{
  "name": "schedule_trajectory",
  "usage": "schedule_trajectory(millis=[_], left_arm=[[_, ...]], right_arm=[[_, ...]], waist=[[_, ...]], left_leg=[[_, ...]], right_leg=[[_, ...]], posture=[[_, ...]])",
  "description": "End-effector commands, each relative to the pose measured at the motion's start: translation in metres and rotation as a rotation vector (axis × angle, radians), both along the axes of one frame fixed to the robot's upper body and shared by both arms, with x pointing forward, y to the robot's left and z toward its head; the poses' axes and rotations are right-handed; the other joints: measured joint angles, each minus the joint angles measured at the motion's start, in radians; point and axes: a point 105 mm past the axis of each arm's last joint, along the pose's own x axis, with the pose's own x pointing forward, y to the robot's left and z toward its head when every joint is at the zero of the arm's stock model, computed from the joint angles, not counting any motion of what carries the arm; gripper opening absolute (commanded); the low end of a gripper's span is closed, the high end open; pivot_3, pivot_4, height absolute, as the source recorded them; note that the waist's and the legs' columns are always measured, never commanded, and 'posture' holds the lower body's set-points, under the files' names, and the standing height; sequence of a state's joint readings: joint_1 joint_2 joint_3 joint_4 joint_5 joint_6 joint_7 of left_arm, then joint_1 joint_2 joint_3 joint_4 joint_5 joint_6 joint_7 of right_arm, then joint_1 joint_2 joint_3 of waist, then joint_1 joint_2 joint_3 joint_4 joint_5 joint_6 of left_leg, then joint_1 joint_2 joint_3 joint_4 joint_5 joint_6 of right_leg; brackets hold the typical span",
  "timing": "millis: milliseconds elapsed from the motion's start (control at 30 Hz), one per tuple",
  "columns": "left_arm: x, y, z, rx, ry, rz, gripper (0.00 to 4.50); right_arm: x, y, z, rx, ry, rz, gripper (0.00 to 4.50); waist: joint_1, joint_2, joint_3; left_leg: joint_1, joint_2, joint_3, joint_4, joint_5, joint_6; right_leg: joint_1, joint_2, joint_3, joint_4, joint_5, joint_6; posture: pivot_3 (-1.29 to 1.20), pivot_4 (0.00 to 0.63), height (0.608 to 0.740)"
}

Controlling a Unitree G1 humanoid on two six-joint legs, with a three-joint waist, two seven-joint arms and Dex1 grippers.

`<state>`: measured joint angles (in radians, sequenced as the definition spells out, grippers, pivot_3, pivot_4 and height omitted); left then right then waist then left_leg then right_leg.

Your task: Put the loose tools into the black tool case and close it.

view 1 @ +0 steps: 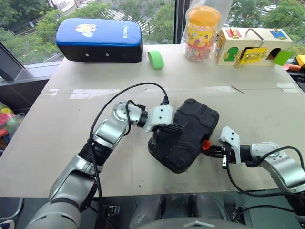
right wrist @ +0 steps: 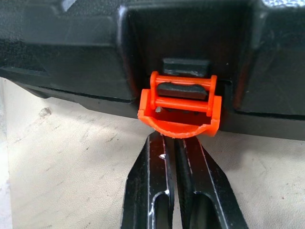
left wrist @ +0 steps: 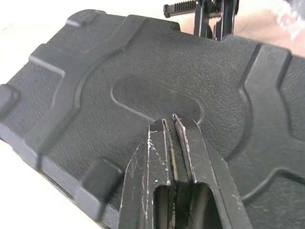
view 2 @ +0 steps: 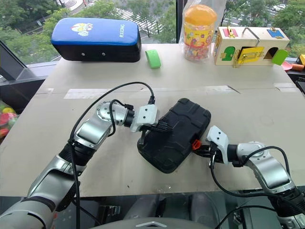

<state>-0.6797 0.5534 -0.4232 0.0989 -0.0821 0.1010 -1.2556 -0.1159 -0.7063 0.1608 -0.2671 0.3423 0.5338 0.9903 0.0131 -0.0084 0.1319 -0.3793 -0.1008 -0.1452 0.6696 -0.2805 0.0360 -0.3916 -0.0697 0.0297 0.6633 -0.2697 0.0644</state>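
On the big tan table [view 1: 57,143], in the middle, lies the black tool case [view 1: 188,131] with its lid down, and no loose tools lie on the table around it, so I think they are all inside. The step now looks like the last one: snapping the case shut.

The left gripper [view 1: 162,128] sits at 9 o'clock of the case, its two black fingers [left wrist: 159,143] pressed together with nothing between them, tips resting on the bumpy lid as if holding it down. The right gripper [view 1: 214,150] sits at 4 o'clock of the case, its fingers [right wrist: 159,162] also pressed together and holding nothing, tips just under the orange latch [right wrist: 180,107]. The latch hangs loose and looks not yet clicked onto its little black catch.

The next move, I think, is for the right tips to push the latch up and over the catch while the left one keeps the lid down. The latch is small, so the push could slip off, or the case could slide.

Far off at 11 o'clock is the blue-topped padded case [view 1: 99,39]. At 1 o'clock is a wooden lock box [view 1: 251,46], and at 12 o'clock a clear jar with an orange lid [view 1: 204,33] and the green tape roll [view 1: 156,59]. All are well apart from the case, and nothing stands in the way
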Motion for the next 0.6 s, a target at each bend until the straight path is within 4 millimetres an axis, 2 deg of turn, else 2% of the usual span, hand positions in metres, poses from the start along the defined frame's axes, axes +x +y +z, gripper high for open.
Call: schedule_trajectory(millis=[33,233,600], left_arm=[[-0.01,0.007,-0.06,0.203,0.088,-0.022,0.09],[-0.007,0.005,-0.069,0.242,0.043,-0.062,0.09],[-0.007,0.003,-0.077,0.244,0.034,-0.082,0.09]], right_arm=[[0.005,0.019,0.056,0.084,-0.182,0.091,0.0],[0.004,0.027,0.079,0.11,-0.208,0.152,0.0],[-0.004,0.033,0.089,0.143,-0.204,0.21,0.0]], waist=[[0.0,0.0,0.0],[-0.005,0.0,0.0],[-0.031,0.001,-0.001]], left_leg=[[0.0,0.0,0.0,0.0,0.0,0.0],[0.0,0.0,0.0,0.0,0.0,0.0],[0.0,0.001,0.0,-0.001,0.0,0.0]], right_leg=[[0.0,0.0,0.0,0.0,0.0,0.0],[0.0,0.0,0.0,0.0,0.0,0.0],[0.0,0.001,0.0,0.001,0.0,0.0]], posture=[[0.0,0.15,0.735],[0.0,0.15,0.735],[0.0,0.15,0.735]])
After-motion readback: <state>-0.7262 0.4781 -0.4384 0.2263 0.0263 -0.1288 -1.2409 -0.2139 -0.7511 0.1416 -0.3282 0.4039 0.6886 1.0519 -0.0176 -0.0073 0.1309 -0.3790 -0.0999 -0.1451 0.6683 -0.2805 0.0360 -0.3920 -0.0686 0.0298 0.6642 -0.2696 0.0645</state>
